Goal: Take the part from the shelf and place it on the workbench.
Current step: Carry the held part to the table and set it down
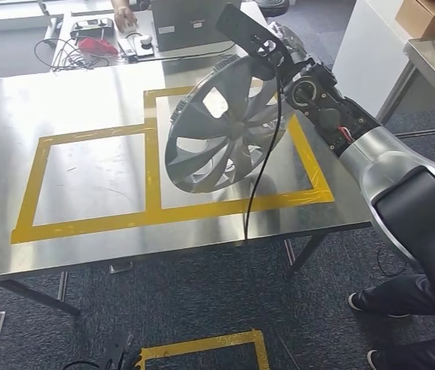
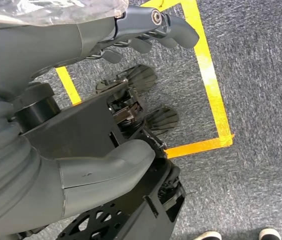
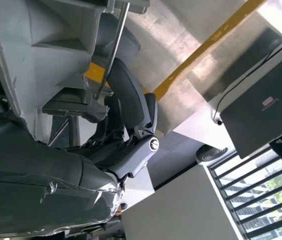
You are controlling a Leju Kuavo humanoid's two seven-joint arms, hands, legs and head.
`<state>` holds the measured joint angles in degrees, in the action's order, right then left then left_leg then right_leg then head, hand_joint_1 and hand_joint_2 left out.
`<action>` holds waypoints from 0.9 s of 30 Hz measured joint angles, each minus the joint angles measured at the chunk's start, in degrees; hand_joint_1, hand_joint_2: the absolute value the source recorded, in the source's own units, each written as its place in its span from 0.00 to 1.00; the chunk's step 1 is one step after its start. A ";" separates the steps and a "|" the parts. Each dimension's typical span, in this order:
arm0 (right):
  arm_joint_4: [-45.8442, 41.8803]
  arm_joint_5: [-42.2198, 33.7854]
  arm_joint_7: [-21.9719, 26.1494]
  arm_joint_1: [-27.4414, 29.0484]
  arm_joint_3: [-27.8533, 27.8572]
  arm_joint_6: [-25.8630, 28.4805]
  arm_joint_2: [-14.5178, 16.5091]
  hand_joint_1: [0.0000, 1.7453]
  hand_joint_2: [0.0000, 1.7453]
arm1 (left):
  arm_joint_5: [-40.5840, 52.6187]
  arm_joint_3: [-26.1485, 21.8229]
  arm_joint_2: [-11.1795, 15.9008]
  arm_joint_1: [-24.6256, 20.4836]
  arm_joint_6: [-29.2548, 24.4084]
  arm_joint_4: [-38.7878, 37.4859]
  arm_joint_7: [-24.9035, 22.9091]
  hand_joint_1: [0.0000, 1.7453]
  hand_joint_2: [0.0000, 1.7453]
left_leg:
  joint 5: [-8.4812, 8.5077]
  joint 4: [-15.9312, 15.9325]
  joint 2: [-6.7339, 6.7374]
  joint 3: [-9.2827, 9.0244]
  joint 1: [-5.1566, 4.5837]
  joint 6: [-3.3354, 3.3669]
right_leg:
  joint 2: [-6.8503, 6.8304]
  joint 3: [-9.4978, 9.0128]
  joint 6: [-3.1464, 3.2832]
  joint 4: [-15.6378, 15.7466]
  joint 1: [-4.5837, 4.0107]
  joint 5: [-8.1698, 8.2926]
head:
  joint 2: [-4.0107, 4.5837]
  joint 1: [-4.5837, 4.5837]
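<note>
While our right hand (image 1: 282,65) grips the wheel cover (image 1: 224,123) by its rim, tilted above the workbench (image 1: 87,92) inside the right yellow-taped square (image 1: 305,154), we judge placement underway: next lower, level, release. Left hand (image 2: 94,130) hangs empty, fingers apart.

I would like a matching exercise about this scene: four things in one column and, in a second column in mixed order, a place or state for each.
Things
1. wheel cover
2. right hand
3. left hand
4. red object

Places or states
A. hangs low over the carpet, above a yellow tape square on the floor
B. held tilted above the right-hand taped rectangle of the workbench
C. lies at the far edge, among cables
D. grips the rim of the part

Pairs: 1-B, 2-D, 3-A, 4-C
</note>
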<state>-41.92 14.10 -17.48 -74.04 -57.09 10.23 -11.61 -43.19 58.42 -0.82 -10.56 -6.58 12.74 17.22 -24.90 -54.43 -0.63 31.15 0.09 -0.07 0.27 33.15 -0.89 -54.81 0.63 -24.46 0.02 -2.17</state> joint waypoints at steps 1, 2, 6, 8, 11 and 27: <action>0.00 0.00 -0.01 0.00 0.00 -0.01 0.00 1.00 1.00 | 0.00 0.00 0.01 0.00 0.00 0.00 0.00 0.00 1.00 | 0.00 0.00 0.00 0.00 0.00 0.00 | 0.00 0.00 0.00 0.00 0.00 0.00 | -0.01 0.00; 0.00 0.00 -0.01 0.00 0.00 -0.01 0.00 1.00 1.00 | 0.00 0.00 0.02 0.00 0.00 0.00 0.00 0.00 1.00 | 0.00 0.00 0.00 0.00 0.00 0.00 | 0.00 0.00 0.00 0.00 0.00 0.00 | 0.00 0.00; -0.02 -0.08 -0.11 0.00 -0.01 -0.06 0.00 1.00 1.00 | -0.14 0.00 0.04 0.02 0.00 0.00 0.17 0.00 0.00 | 0.00 0.00 0.00 0.00 0.00 0.00 | 0.00 0.00 0.00 0.00 0.00 0.00 | -0.01 0.00; -0.02 -0.11 -0.20 -0.01 -0.02 -0.05 0.01 0.85 1.00 | -0.22 0.00 0.05 0.05 0.00 0.00 0.34 0.00 0.00 | 0.00 0.01 0.00 0.00 0.00 0.00 | 0.00 -0.01 0.00 0.00 0.00 0.00 | -0.02 0.01; -0.02 -0.14 -0.30 -0.03 -0.04 -0.03 0.09 0.10 1.00 | -0.31 0.00 0.05 0.12 0.00 0.00 0.43 0.00 0.00 | 0.00 0.00 0.00 0.00 0.00 0.00 | 0.00 -0.01 0.00 0.00 0.00 0.00 | 0.00 0.00; -0.02 1.46 -0.30 -0.94 -1.14 0.96 1.18 0.00 1.00 | -0.36 0.00 0.03 0.33 0.09 0.00 0.20 0.00 0.00 | 0.00 0.00 0.00 0.00 0.00 0.00 | -0.02 -0.03 0.00 0.00 0.01 0.00 | 0.00 0.00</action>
<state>-41.94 15.56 -17.78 -74.98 -58.23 11.20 -10.43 -43.54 58.42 -0.79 -10.23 -6.49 12.74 17.42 -24.90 -54.43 -0.63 31.15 0.09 -0.07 0.25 33.12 -0.89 -54.81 0.64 -24.46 0.01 -2.17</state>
